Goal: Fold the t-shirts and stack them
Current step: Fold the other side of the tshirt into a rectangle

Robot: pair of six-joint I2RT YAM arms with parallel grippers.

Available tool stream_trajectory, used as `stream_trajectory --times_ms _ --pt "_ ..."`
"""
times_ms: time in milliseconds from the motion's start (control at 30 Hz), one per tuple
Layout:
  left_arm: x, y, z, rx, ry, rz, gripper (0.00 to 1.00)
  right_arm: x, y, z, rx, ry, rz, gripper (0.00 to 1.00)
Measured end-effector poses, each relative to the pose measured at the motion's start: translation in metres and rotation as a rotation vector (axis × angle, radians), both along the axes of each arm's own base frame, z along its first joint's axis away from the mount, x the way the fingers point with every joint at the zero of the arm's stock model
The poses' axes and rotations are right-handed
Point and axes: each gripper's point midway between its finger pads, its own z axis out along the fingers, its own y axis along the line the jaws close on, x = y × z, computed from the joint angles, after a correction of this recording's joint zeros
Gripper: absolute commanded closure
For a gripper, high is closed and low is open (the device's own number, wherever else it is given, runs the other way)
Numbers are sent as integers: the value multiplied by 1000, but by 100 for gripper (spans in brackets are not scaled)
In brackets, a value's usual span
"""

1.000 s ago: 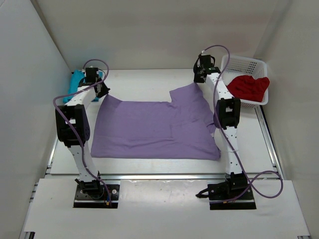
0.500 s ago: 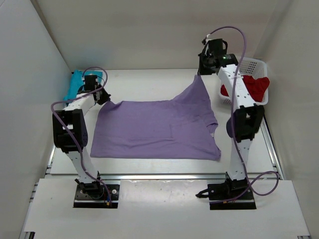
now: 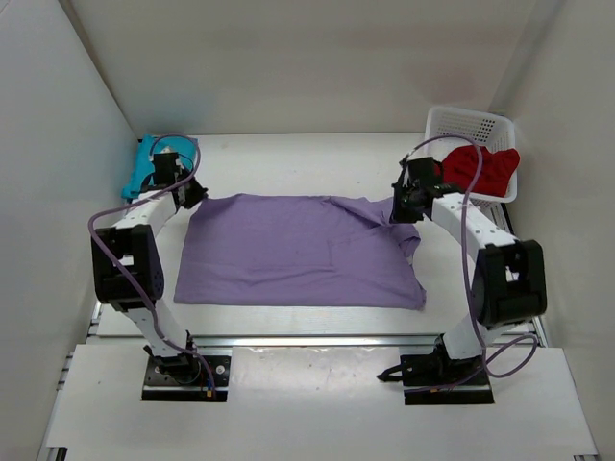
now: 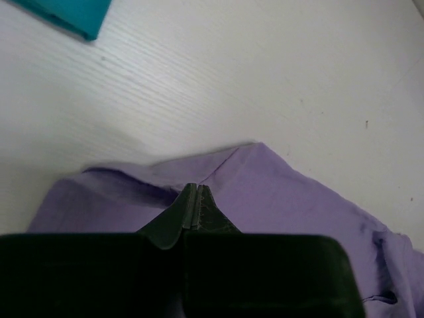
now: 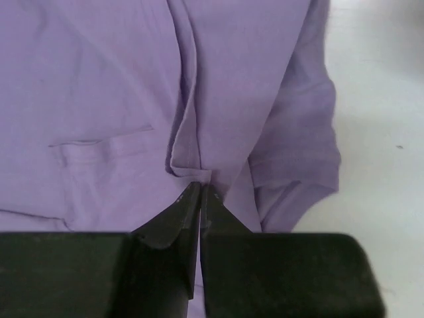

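The lavender t-shirt (image 3: 298,254) lies spread across the middle of the table. My left gripper (image 3: 195,192) is shut on its far left corner; in the left wrist view the fingertips (image 4: 194,187) pinch a raised ridge of the purple cloth (image 4: 291,199). Over at the far right edge, my right gripper (image 3: 400,207) is shut on a bunched fold of the shirt. The right wrist view shows that fold (image 5: 192,165) meeting the closed tips (image 5: 200,186), with a sleeve (image 5: 298,159) beside it. The teal t-shirt (image 3: 144,165) lies at the far left. The red t-shirt (image 3: 480,165) sits in the basket.
A white lattice basket (image 3: 469,121) stands at the far right corner. White walls close in the table on the left, back and right. Bare white tabletop (image 4: 265,79) runs behind the purple shirt, with a teal corner (image 4: 66,12) just beyond.
My right gripper raised the shirt's far right corner high near the basket, then brought it down and nearer; the cloth now lies low. The left gripper stayed near the far left corner.
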Motion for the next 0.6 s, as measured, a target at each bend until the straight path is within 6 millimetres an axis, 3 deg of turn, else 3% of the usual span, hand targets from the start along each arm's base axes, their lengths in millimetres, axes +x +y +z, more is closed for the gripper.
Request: stream_trajectory --times_ms 200,300,467,600 --pt "-27 23 1 13 9 42 100 -16 -3 53 50 -217 -51 99" --pt "-35 25 11 17 -12 45 100 -33 -7 64 81 -277 -78 100" --pt "-46 21 24 14 -41 31 100 -62 -11 62 100 -300 -96 100" --pt "-59 22 24 11 -43 35 100 -92 -13 45 103 -290 -107 100"
